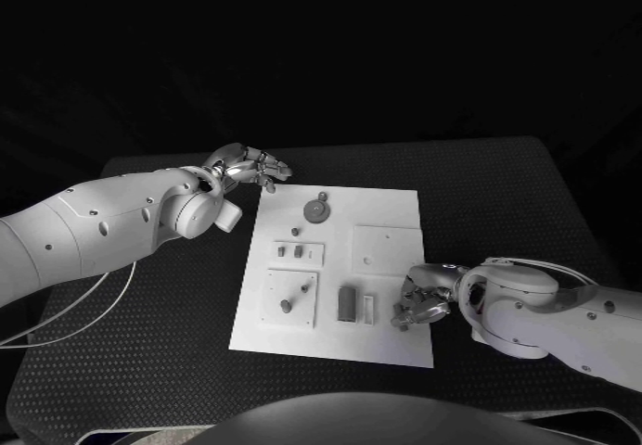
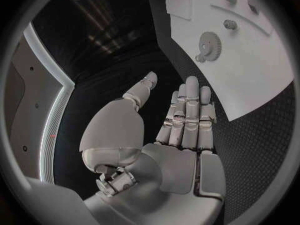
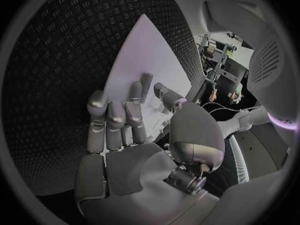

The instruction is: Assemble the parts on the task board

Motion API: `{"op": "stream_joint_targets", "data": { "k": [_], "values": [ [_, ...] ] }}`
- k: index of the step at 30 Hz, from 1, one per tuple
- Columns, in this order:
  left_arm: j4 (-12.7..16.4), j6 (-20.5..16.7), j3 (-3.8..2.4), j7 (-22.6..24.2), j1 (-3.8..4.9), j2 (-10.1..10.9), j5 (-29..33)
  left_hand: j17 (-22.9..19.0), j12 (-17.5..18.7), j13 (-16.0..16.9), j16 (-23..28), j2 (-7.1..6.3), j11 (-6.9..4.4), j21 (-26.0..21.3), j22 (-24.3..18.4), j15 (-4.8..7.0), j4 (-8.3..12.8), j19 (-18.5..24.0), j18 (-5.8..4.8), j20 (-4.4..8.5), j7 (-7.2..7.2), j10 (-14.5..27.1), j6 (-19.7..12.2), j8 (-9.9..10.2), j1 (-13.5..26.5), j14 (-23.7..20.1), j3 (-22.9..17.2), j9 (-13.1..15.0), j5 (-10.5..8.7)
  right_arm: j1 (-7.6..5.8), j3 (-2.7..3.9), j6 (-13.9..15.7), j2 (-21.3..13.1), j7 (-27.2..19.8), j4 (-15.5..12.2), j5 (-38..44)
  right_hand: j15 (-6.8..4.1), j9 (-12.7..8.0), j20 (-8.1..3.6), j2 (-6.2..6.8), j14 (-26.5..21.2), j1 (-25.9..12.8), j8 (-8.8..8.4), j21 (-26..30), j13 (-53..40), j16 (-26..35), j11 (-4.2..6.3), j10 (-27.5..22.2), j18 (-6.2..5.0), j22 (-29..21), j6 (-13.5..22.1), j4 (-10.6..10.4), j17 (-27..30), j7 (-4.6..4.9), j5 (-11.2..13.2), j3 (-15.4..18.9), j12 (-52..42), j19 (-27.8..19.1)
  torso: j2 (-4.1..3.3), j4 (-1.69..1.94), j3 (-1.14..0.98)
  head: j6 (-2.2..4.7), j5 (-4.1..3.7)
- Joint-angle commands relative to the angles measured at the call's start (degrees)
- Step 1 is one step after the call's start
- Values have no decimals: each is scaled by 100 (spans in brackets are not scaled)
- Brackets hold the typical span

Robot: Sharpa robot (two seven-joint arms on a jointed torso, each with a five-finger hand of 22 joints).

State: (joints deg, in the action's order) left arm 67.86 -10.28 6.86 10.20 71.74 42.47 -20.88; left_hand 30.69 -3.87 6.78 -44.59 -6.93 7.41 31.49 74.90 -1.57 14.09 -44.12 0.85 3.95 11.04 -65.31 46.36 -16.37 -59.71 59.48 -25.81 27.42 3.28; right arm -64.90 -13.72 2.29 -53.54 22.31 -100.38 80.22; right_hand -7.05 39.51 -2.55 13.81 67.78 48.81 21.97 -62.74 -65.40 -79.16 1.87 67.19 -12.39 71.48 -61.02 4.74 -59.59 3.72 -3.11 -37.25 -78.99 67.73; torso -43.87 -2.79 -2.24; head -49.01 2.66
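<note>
A: Start at the fingers. What is the right hand doing?

B: Its fingers are curled side by side, the thumb apart, and nothing is held. The hand hangs over the near right edge of the task board, just beside an upright grey block on the board.

A: And the left hand?

B: Also empty. In the left wrist view its fingers are stretched out flat and close together, the thumb spread off to one side. It sits just off the board's far left corner, above the bare table.

A: Where are the parts?

B: All on the board. A round gear lies near the far left corner, close to the left hand. Toward the board's middle sit two small pieces side by side. In the near left part is a raised square plate with small pieces on it.

A: The surface?

B: A black table with a raised tread pattern, which shows clearly in the right wrist view; the white board lies flat in its middle. Beyond the table's far edge the room is dark.
</note>
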Motion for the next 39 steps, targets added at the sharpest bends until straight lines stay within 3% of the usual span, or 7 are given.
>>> {"op": "stream_joint_targets", "data": {
  "k": [1,11,17,20,24,30,39],
  "values": [
    [20,72,-3,32,4,2,-14,7,-10,-8,24,-18,41,-28,85,-10,-19,-36,38,4,-22,3,-7,-35,56,-4,5,4,-36,89,-51,-82,61,147,46,256,-24,-661,-5,41,11,-8,-71,-30,-14,26,-14,9,-261,-8,100,-33,-4,72,29,-4,10,24,3,-3,7,-2,6],
    [29,80,-3,28,4,20,-14,9,-10,-9,24,-18,41,-30,87,-10,-19,-36,39,4,-22,4,-8,-36,56,-3,5,4,-36,199,-50,-125,166,232,126,1027,-28,-662,-30,-17,-5,445,-102,-32,-4,98,-15,-42,-260,-27,110,213,-3,75,27,-353,95,15,0,3,-1,-11,9],
    [32,93,-3,28,4,20,-14,9,-11,-9,25,-17,41,-30,88,-10,-19,-37,39,4,-22,4,-9,-36,55,-3,5,4,-36,224,-50,-141,169,253,153,1098,8,-692,21,-246,-24,621,-154,-44,2,178,-43,-90,-261,-26,114,545,-16,104,-41,-494,190,-26,1,-2,-3,-15,14],
    [31,94,-3,27,4,20,-14,10,-11,-10,25,-16,41,-31,88,-10,-19,-37,39,4,-22,4,-9,-37,55,-3,5,4,-36,224,-50,-174,156,241,163,1035,31,-723,63,-379,-38,542,-203,-56,44,244,-57,-169,-261,-27,118,698,-31,125,-402,-560,295,-49,2,-4,-4,-15,15],
    [31,94,-3,25,4,22,-14,10,-12,-10,25,-15,41,-31,89,-10,-19,-37,39,4,-22,3,-8,-38,56,-2,5,4,-36,224,-50,-151,144,219,155,900,45,-753,82,-465,-41,444,-253,-67,40,291,-78,-200,-261,-31,136,780,-65,140,-611,-582,361,-64,1,-4,-5,-7,17],
    [28,98,-3,18,4,20,-14,12,-12,-10,24,-13,40,-32,89,-10,-20,-37,39,4,-22,3,-8,-38,56,-1,5,4,-36,223,-48,-35,80,137,130,-21,62,-833,90,-626,-20,333,-323,-80,-22,345,-97,-186,-261,-47,138,804,-142,161,-1090,-700,417,-70,1,-1,-5,0,25],
    [27,107,-3,8,4,23,-18,13,-12,-11,24,-12,40,-33,91,-9,-18,-37,40,5,-23,3,-8,-40,52,-1,4,4,-36,183,-44,451,50,112,106,-1479,58,-877,82,-780,-7,212,-347,-100,-60,389,-103,-193,-261,-58,123,853,-206,162,-1437,-818,471,-66,1,5,2,13,34]
  ]
}}
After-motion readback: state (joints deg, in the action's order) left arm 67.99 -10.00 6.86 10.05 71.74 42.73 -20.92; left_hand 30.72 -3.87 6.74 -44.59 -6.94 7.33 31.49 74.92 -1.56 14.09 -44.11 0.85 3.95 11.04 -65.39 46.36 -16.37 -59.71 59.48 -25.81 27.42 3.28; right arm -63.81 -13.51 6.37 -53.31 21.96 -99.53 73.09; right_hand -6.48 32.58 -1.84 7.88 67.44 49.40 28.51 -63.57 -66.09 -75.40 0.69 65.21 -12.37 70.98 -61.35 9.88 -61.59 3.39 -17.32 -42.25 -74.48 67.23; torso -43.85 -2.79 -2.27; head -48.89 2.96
